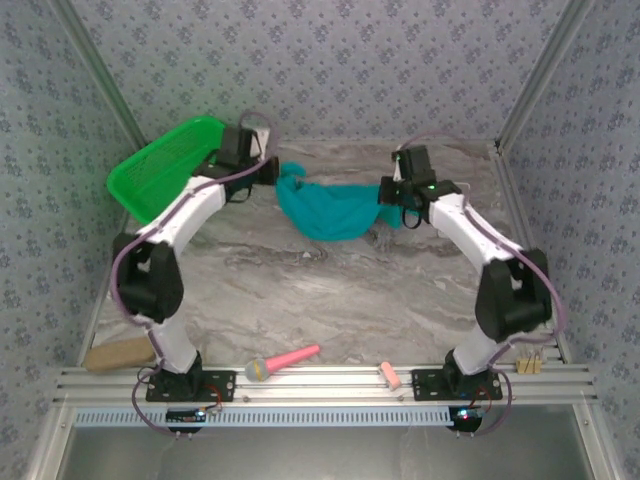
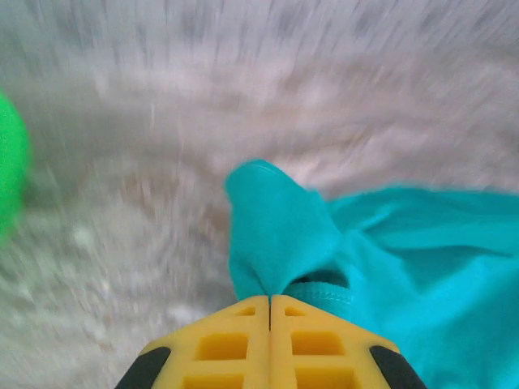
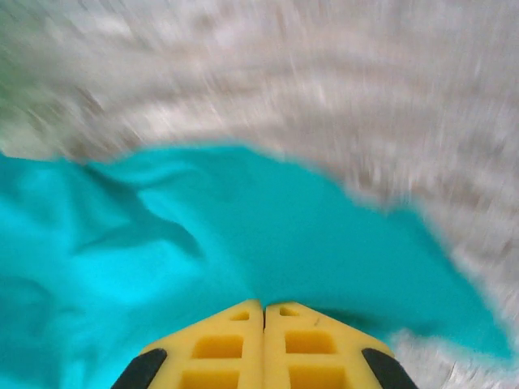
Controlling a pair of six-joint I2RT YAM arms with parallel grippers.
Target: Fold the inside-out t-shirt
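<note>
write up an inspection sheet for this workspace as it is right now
surface: grey marbled table, bare in the middle
job's things: teal t-shirt bunched, sagging between both tools at the far side
clutter: green basket far left; pink stick, pink block and brown block by the front rail
tools: left tool shut on the t-shirt; right tool shut on it too
cables: purple cables run along both arms
surroundings: patterned walls on three sides

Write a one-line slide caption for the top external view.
Left gripper and right gripper pinch the teal t-shirt, slung between them over the marble-patterned table near a green basket.
</note>
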